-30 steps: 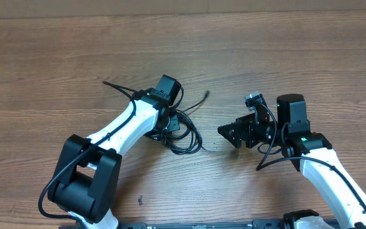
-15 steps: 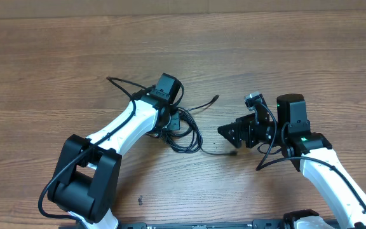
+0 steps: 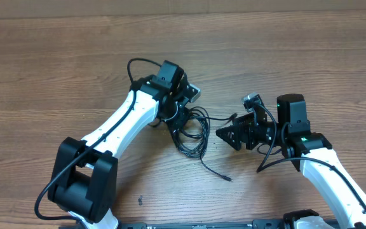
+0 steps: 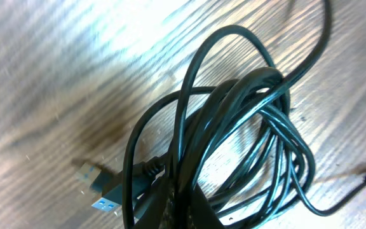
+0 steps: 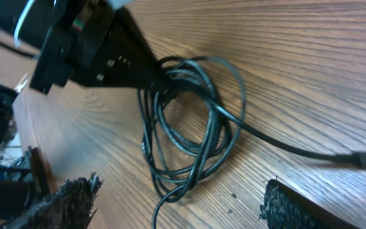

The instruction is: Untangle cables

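Observation:
The cables (image 3: 193, 130) are a tangled bundle of thin black loops on the wooden table, between my two grippers. My left gripper (image 3: 175, 117) is shut on the top of the bundle. In the left wrist view the loops (image 4: 246, 121) spread out from my fingers (image 4: 182, 213), and a blue-tipped USB plug (image 4: 100, 192) lies beside them. One loose strand trails to a small plug (image 3: 228, 179) at the front. Another strand runs right, toward my right gripper (image 3: 223, 133), which is open and empty just right of the bundle. The right wrist view shows the loops (image 5: 189, 127) ahead of its fingers (image 5: 180, 198).
The wooden table (image 3: 56, 51) stretches out all around. The left arm's own thicker wire (image 3: 135, 63) arcs up behind its wrist. A small dark speck (image 3: 140, 201) lies on the wood at the front left.
My left gripper has moved right and back, dragging the cable bundle with it. A loose plug end has swung out to the front right. My right arm has barely moved.

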`<state>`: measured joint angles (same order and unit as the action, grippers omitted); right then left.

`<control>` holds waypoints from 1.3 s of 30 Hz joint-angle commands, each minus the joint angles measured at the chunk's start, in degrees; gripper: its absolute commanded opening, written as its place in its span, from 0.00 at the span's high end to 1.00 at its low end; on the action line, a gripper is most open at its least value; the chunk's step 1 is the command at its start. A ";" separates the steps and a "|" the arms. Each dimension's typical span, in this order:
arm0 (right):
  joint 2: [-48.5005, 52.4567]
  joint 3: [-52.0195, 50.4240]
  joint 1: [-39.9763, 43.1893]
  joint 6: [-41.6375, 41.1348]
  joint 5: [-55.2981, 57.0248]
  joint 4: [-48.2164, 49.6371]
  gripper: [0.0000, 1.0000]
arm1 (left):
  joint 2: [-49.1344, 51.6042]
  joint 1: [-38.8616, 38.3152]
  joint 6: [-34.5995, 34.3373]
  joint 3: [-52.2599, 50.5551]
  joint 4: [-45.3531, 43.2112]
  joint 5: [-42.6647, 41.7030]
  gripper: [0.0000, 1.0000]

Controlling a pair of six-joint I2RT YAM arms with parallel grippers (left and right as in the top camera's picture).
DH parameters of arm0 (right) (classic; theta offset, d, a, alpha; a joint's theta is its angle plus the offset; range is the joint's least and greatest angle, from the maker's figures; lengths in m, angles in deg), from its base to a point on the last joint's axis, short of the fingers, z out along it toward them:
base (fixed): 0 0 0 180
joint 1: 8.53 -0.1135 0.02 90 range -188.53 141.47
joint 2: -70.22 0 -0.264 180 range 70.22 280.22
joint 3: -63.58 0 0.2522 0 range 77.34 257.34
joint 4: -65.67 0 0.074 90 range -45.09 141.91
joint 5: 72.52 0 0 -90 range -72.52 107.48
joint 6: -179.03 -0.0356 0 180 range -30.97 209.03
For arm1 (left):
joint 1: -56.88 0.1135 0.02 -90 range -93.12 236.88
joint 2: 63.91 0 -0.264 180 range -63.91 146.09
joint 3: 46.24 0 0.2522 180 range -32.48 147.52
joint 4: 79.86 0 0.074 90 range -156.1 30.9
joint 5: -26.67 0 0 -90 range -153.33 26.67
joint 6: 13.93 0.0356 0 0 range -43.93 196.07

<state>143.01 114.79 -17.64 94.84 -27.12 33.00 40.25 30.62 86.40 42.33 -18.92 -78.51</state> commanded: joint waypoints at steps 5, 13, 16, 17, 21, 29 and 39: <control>-1.09 1.25 -0.28 5.25 -7.21 0.35 0.16 | -2.19 -0.39 4.92 6.75 3.96 -4.20 0.96; -1.09 1.25 -0.28 8.22 -11.02 0.52 0.16 | -2.16 -0.50 4.90 10.49 7.26 -14.80 0.96; -1.09 1.25 -0.28 8.22 -10.99 0.59 0.16 | -2.16 -0.55 4.90 10.78 7.78 -18.71 0.96; -1.09 1.25 -0.28 8.22 -10.99 0.59 0.16 | -2.19 -0.55 4.90 10.78 7.80 -20.15 0.96; -1.09 1.25 -0.28 8.20 -10.75 0.61 0.16 | -2.16 -0.55 4.92 10.78 7.87 -25.22 0.96; -1.09 1.25 -0.28 7.50 -7.48 0.26 0.16 | -2.16 -0.52 4.94 10.78 7.82 -33.68 0.96; -1.09 1.25 -0.26 2.03 0.57 0.72 0.16 | -2.16 -0.39 4.94 10.78 8.35 -44.22 0.96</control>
<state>143.01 114.79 -17.68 99.86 -31.47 33.28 40.14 30.62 90.05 51.27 -10.75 -113.85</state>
